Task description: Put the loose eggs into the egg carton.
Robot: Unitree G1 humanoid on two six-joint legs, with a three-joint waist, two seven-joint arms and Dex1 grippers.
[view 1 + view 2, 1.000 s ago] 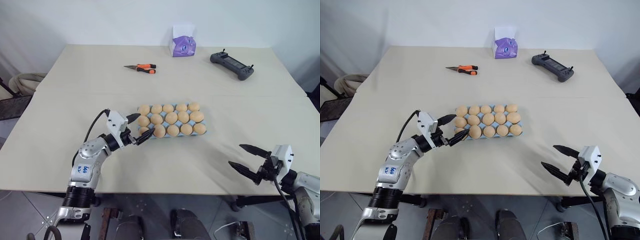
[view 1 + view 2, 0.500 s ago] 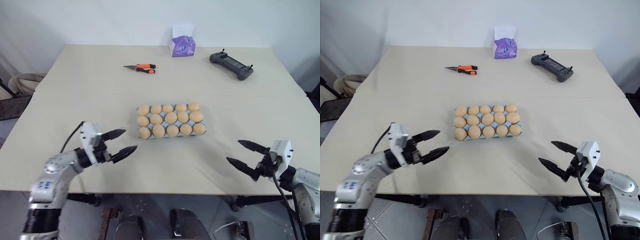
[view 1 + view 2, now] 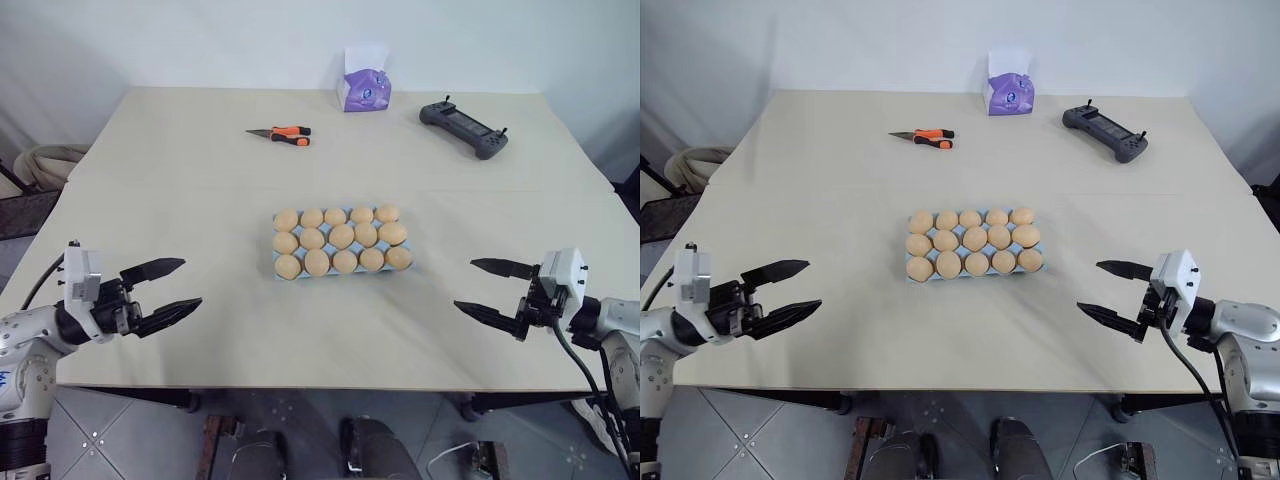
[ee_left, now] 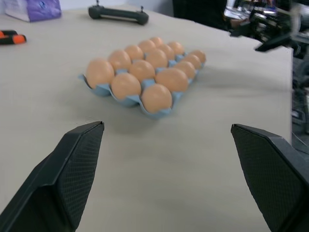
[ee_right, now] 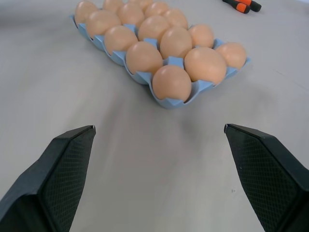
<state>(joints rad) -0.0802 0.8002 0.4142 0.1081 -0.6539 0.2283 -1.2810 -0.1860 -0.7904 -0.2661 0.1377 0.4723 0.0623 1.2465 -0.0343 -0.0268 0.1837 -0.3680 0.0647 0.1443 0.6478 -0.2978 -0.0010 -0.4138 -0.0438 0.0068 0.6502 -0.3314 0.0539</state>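
Left gripper (image 3: 165, 288) and right gripper (image 3: 490, 288): jaws spread, empty, over the table's (image 3: 180, 180) near corners, well apart from the egg carton (image 3: 341, 243) at centre. Eggs (image 3: 342, 236) fill every cup.

surface: beige table (image 3: 180, 190), a seam running across it | centre: light blue egg carton (image 3: 278, 258), every cup holding an egg | far side: orange-handled pliers (image 3: 281, 134), purple tissue box (image 3: 365, 84), dark handheld controller (image 3: 463, 127) | all well apart
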